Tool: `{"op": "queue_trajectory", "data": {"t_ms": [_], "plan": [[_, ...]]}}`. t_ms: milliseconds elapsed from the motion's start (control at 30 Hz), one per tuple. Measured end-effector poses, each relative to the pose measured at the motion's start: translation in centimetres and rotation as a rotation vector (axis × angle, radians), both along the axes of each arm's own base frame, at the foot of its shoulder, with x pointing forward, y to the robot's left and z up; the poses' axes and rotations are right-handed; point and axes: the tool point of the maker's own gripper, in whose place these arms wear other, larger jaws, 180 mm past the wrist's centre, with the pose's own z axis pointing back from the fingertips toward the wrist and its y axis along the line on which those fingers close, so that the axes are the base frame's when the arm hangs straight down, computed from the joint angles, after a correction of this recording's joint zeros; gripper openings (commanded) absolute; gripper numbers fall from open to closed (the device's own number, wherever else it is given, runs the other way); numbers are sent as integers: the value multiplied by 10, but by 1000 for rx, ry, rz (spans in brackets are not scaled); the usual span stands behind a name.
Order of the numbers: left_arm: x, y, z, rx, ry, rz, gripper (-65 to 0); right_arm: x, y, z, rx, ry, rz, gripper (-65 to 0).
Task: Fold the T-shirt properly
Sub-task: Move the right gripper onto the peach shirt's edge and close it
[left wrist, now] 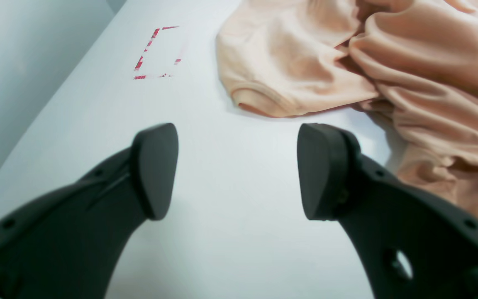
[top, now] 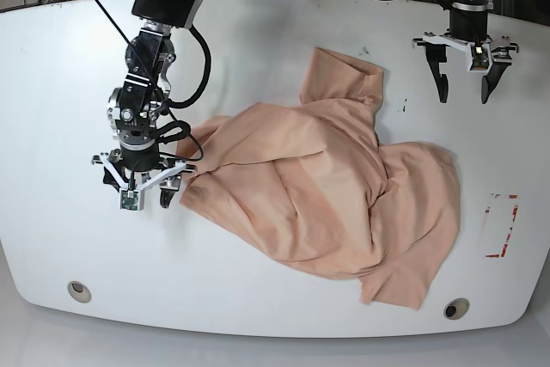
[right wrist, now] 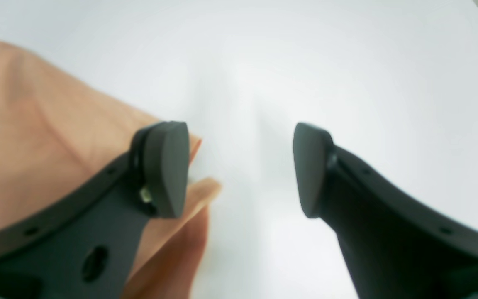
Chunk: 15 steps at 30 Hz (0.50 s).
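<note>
Where it bunches softly, peach T-shirt (top: pixel 331 204) on smooth white table (top: pixel 258 40); both grippers released.

No lettering, brand, number or label can be read anywhere I look. The only sign is a broken red-tape rectangle (left wrist: pixel 158 53) stuck on my white table (left wrist: pixel 230 232), seen from my left wrist and again at the table's edge in the base view. The peach T-shirt (top: pixel 335 204) shows me no print or tag.
</note>
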Motion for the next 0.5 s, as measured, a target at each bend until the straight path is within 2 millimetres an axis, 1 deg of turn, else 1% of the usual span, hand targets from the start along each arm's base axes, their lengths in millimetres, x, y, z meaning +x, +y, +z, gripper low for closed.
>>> {"op": "queue_trajectory", "data": {"t_ms": [133,267,367,500], "plan": [[1,1,-1,-1,11,10,-229,-6,19,-10,17,44,54,-272],[1,0,0,-2,8,9,-233,-8,28,-19,28,73,70,-275],[1,0,0,-1,7,9,-233,1,37,-24,21,80,75,-275],[1,-1,1,-2,1,6,-232,6,49,-34,49,100,100,-275]]}}
